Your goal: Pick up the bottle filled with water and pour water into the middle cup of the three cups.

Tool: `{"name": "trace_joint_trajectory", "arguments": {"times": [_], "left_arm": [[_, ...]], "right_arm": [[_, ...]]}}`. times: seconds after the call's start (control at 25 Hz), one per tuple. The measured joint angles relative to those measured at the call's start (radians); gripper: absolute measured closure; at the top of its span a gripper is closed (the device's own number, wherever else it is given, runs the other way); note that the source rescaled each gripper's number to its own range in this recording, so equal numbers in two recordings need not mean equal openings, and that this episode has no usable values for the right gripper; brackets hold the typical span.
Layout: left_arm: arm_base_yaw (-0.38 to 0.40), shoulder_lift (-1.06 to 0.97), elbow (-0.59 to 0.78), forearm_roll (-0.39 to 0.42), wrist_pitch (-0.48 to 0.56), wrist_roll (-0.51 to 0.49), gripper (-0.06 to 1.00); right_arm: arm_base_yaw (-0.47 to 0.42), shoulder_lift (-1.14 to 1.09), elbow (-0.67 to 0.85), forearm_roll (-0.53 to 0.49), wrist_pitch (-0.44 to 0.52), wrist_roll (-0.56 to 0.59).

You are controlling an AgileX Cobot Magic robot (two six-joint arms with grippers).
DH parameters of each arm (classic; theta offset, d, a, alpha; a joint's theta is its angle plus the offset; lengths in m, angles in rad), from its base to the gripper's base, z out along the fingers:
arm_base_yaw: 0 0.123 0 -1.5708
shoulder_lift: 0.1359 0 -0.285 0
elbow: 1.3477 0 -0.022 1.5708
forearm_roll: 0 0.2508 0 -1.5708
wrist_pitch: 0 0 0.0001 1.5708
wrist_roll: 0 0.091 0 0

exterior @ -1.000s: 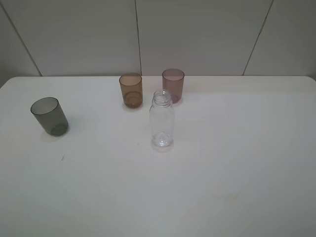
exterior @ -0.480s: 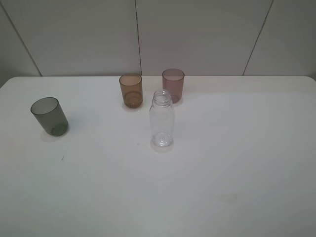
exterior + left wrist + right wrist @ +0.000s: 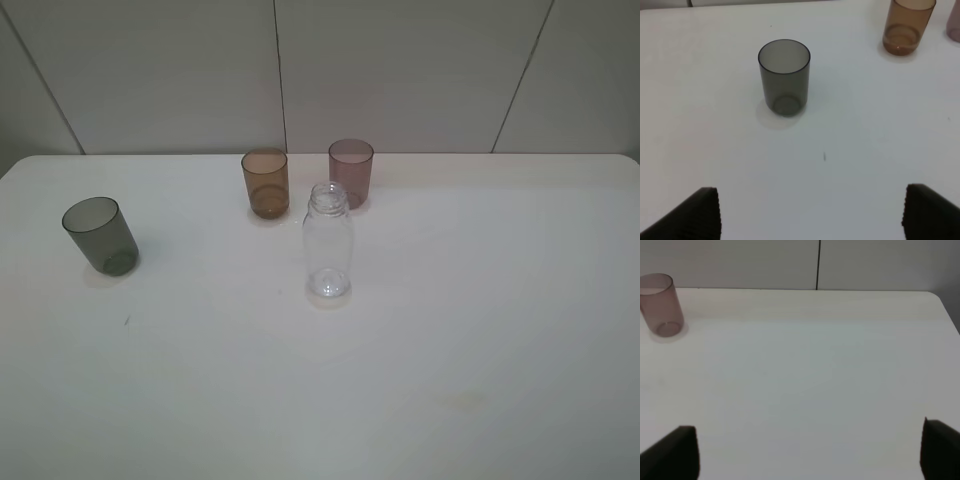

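Note:
The clear bottle [image 3: 328, 243] stands upright and uncapped near the table's middle. The amber-brown middle cup [image 3: 265, 183] stands behind it to the left, also in the left wrist view [image 3: 906, 26]. The mauve-pink cup [image 3: 351, 172] stands behind the bottle to the right, also in the right wrist view [image 3: 660, 305]. The dark grey cup [image 3: 100, 235] sits far left, also in the left wrist view [image 3: 784, 77]. My left gripper [image 3: 810, 212] is open with the grey cup ahead of it. My right gripper [image 3: 810, 450] is open over bare table. Neither gripper shows in the exterior view.
The white table [image 3: 480, 330] ends at a grey tiled wall [image 3: 400, 70] just behind the cups. Its right rear corner shows in the right wrist view [image 3: 940, 297]. A small dark mark [image 3: 126, 321] lies on the table in front of the grey cup.

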Motion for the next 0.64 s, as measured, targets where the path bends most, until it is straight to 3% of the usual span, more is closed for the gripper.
{"name": "trace_joint_trajectory", "arguments": {"times": [0.64], "left_arm": [[0.000, 0.000, 0.000, 0.000, 0.001, 0.000, 0.08]], "right_arm": [[0.000, 0.000, 0.000, 0.000, 0.000, 0.000]]}}
